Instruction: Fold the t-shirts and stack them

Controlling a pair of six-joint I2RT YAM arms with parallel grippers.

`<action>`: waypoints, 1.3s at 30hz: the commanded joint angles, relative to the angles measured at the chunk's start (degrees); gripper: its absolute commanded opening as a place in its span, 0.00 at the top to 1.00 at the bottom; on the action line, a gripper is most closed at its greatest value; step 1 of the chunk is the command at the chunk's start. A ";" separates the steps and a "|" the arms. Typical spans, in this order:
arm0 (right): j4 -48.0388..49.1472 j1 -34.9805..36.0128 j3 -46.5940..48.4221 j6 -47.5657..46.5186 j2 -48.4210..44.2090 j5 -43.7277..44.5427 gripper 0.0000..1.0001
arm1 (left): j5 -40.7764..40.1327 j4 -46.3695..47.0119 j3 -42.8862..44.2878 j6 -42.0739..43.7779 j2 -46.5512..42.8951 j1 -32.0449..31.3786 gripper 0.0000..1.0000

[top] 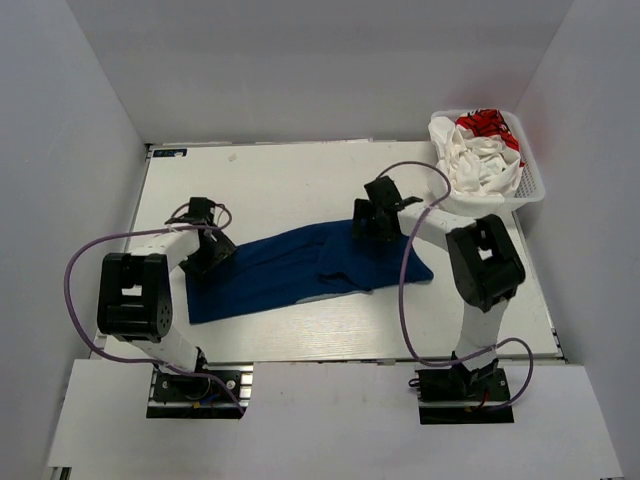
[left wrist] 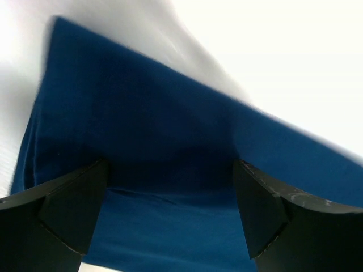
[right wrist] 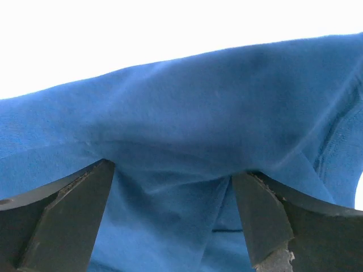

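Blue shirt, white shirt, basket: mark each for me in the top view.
blue t-shirt (top: 300, 270), top view, middle of the spread cloth
white t-shirt (top: 480, 165), top view, bunched white fabric
basket (top: 535, 183), top view, right wall

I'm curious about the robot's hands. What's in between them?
The blue shirt lies spread between the left gripper and the right gripper, as the top view shows.

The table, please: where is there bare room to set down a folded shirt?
Bare table runs along the far edge, between the back wall and the blue t-shirt, and in a narrower strip by the near edge. The shirt, left gripper and right gripper crowd the middle; the basket fills the far right corner.
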 commanded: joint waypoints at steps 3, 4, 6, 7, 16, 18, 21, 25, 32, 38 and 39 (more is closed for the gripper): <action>-0.72 -4.18 15.47 -6.92 14.42 2.61 0.10 | 7.66 -6.49 -4.52 -4.98 5.87 -8.71 0.00; 0.42 -4.27 17.09 -7.98 17.22 2.61 0.10 | 8.72 -7.29 -4.52 -4.99 6.49 -10.03 0.00; -0.53 -4.89 26.88 -9.83 21.89 2.08 0.10 | 11.70 -9.22 -4.52 -5.95 7.02 -13.97 0.00; -2.02 -5.85 29.48 -12.88 25.22 0.17 0.10 | 12.85 -9.84 -5.05 -6.48 7.03 -15.30 0.00; 1.57 -8.58 48.39 -22.14 33.96 -13.97 0.10 | 13.74 -21.97 0.54 3.42 -14.29 -23.66 0.00; 3.50 -8.15 47.62 -24.86 29.67 -15.41 0.10 | 16.01 -19.01 3.20 7.99 -18.09 -24.36 0.00; 4.82 -7.79 43.05 -23.99 23.95 -14.71 0.10 | 18.04 -14.86 3.21 11.44 -21.01 -25.50 0.00; 0.71 -7.88 33.12 -17.76 13.94 -11.73 0.10 | 22.52 -7.40 2.16 15.04 -16.28 -27.79 0.00; -1.59 -7.71 19.75 -13.88 9.16 -10.22 0.10 | 11.55 -12.47 7.68 18.03 -1.16 -33.68 0.00; -3.34 -7.79 22.38 -13.35 16.17 -11.45 0.10 | 9.17 -14.24 8.84 16.36 6.40 -36.84 0.04; -3.96 -7.88 24.91 -13.53 16.98 -11.45 0.10 | 10.73 -14.24 8.84 16.36 8.85 -37.98 0.04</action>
